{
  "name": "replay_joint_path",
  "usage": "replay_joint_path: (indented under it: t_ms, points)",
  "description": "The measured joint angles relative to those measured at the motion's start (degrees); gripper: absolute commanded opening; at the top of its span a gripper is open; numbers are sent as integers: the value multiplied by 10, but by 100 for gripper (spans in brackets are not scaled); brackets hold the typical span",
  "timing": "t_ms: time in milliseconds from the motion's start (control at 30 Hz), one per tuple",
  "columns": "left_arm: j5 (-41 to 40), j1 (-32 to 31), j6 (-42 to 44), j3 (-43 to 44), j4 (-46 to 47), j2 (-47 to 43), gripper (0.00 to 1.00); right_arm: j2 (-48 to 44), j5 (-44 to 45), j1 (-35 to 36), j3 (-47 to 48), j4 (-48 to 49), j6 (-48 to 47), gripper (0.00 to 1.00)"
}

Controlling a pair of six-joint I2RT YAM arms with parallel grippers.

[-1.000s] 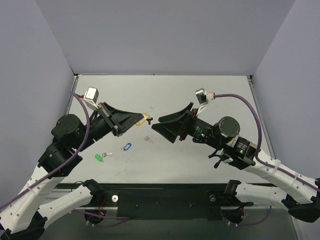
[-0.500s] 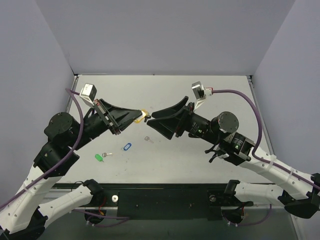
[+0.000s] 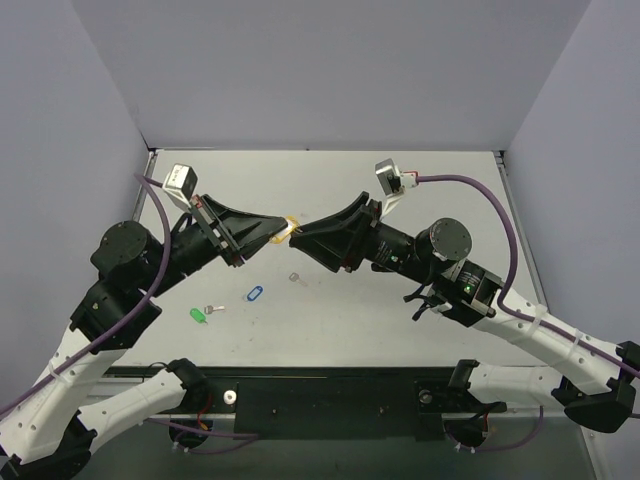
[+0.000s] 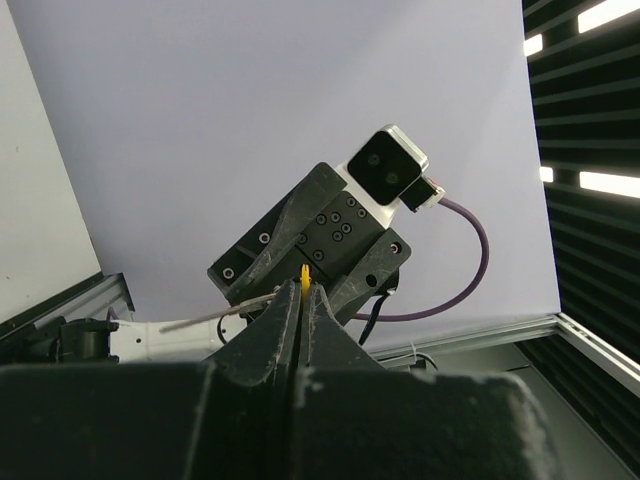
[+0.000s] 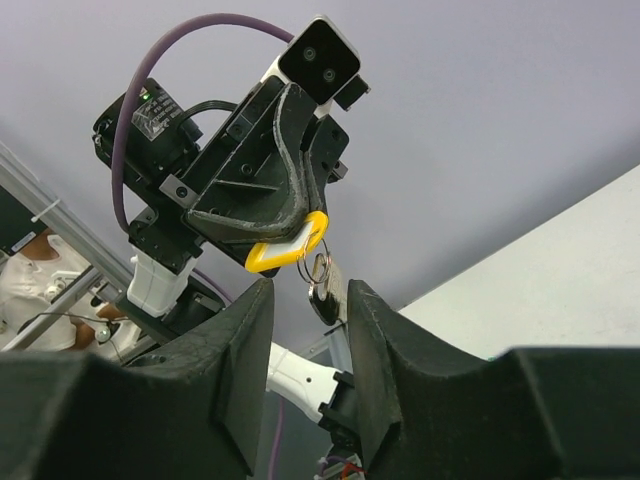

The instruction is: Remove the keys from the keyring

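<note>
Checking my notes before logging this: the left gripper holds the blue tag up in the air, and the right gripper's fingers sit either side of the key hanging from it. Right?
Not quite. The left gripper pinches the yellow tag, as the right wrist view shows; the blue tag lies on the table. The fingers of the right gripper do flank the hanging key.

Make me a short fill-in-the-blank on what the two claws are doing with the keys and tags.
1. The left claw is shut on a tag whose colour is ___.
2. A small key hangs from that tag's metal ___.
3. The right claw is ___, with a finger on each side of the key.
4. The blue tag and the green tag lie on the table, the green one on the ___ in the top view.

Missing words: yellow; ring; open; left
</note>
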Motion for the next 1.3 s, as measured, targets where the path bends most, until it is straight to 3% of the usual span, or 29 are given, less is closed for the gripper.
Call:
replay_joint_path:
  t_ms: [200, 300, 367, 900, 1200, 1300]
  points:
    - [3, 0, -1, 0, 2, 1, 0, 0, -2, 0, 3, 0, -2, 26]
    - [4, 0, -2, 0, 6, 1, 0, 0, -2, 0, 3, 0, -4, 10]
    - [5, 0, -2, 0, 9, 1, 0, 0, -2, 0, 3, 0, -8, 8]
    - [7, 0, -10, 0, 9, -2, 0, 0, -2, 0, 14, -4, -11, 14]
    - [7, -4, -13, 0, 10, -2, 0, 2, -2, 0, 16, -4, -11, 11]
    - [6, -5, -13, 0, 9, -2, 0, 5, -2, 0, 16, -4, -11, 5]
